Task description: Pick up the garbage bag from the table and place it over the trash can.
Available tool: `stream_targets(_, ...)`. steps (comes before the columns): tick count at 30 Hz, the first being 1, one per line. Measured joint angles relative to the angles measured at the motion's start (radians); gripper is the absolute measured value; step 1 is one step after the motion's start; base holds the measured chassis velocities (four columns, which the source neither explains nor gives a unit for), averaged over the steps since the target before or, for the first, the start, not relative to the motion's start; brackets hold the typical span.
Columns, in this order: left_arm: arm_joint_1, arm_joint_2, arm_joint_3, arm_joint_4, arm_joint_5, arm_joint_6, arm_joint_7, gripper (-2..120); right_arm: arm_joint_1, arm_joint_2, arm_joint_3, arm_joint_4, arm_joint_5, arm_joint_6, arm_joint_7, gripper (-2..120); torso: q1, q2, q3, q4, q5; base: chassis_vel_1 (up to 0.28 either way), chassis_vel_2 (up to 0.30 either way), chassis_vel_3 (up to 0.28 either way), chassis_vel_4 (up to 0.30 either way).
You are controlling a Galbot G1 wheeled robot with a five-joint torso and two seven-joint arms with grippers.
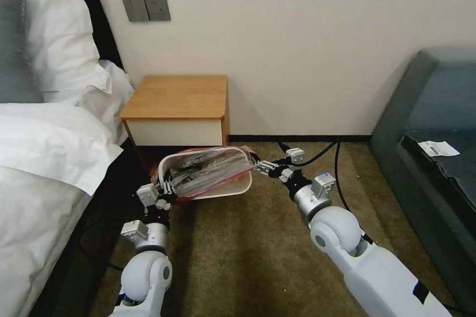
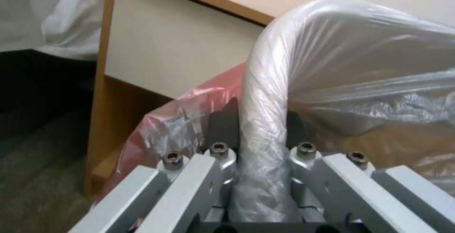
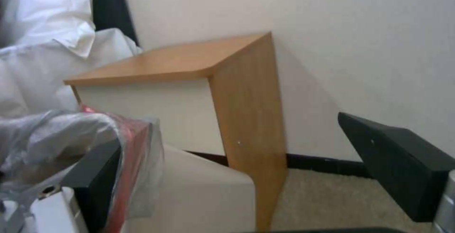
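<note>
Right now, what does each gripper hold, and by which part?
Left gripper: the bag-covered rim of the trash can. Right gripper: open, holding nothing.

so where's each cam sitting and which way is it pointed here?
Head: high, looking down at the trash can, bedside cabinet, both arms.
Left wrist: at the left end effector, fingers clamping the bag-wrapped rim, facing the cabinet.
Right wrist: at the right end effector, open beside the garbage bag, facing the cabinet.
All share cabinet and bag.

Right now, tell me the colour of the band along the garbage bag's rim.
Red. The garbage bag shows its band best in the head view, draped around the trash can rim.
</note>
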Motion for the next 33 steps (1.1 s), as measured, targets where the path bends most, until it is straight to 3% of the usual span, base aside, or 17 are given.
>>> stream_targets(8,-0.005,-0.004,-0.013,-0.022,-0.035,0.004,-0.007,9,-0.017,-0.013,0.005,0.012,0.073,-0.029,0.0,100,0.0,0.0,0.0,0.0001,0.0,0.0,0.0,0.0,0.0)
stream_targets(14,-0.02,-0.009,-0.022,-0.029,-0.065,0.008,-0.025,9,-0.04,-0.023,0.012,0.068,0.292,-0.103,0.063,100,0.0,0.0,0.0,0.0,-0.0002,0.0,0.0,0.0,0.0)
stream_targets(24,-0.017,-0.016,-0.018,-0.034,-0.071,0.009,-0.025,9,-0.059,-0.01,0.015,0.076,0.282,-0.094,0.056,100,0.0,0.0,0.0,0.0002,0.0001,0.0,0.0,0.0,0.0)
stream_targets(33,0.006,-0.012,-0.003,-0.033,-0.052,0.004,-0.019,9,-0.124,0.027,0.028,0.196,0.351,-0.086,0.113,100,0.0,0.0,0.0,0.0,-0.0001,0.0,0.0,0.0,0.0)
